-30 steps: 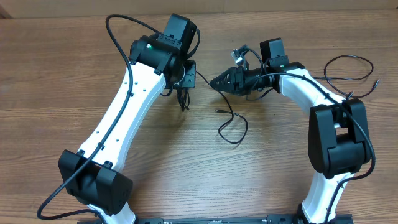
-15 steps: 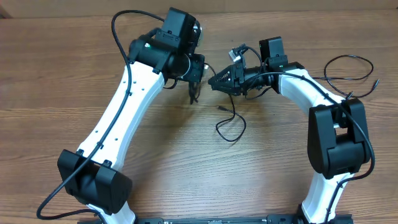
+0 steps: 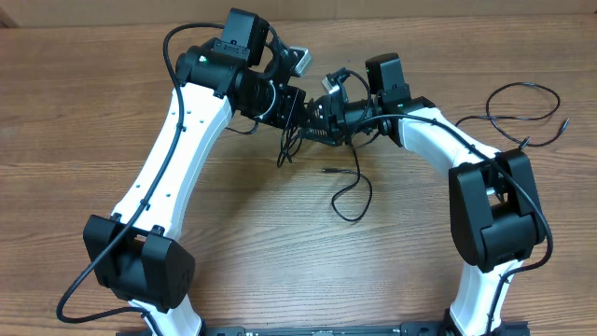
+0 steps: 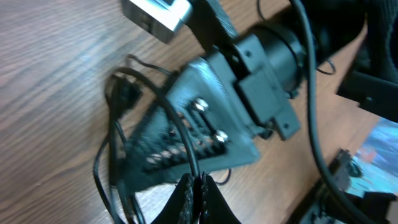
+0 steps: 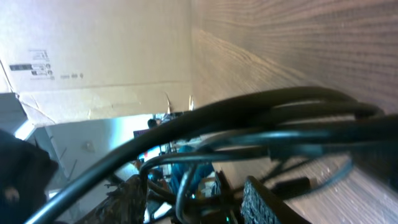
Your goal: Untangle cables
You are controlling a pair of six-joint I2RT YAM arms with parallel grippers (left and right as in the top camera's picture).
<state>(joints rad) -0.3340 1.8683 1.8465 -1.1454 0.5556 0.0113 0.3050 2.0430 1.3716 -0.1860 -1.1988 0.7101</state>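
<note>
The cables (image 3: 284,147) are thin black cords bunched between both grippers above the table's middle. My left gripper (image 3: 297,110) is shut on one strand (image 4: 180,134), pinched at its fingertips (image 4: 199,183). Close against it, my right gripper (image 3: 322,119) stands with jaws apart and several strands (image 5: 280,118) crossing between its pads (image 5: 267,202). The right gripper's black fingers (image 4: 161,149) fill the left wrist view. One loop (image 3: 353,198) trails onto the wood, with a small plug (image 3: 328,171) lying beside it.
Another thin black cable (image 3: 522,91) lies loose at the table's far right, behind the right arm's base (image 3: 494,215). A cardboard box (image 5: 93,56) stands beyond the table. The left arm's base (image 3: 140,266) sits at the near left.
My left gripper has swung up and to the right with its strand, meeting the right gripper. The right gripper has shifted left. The trailing loop has slid slightly on the table.
</note>
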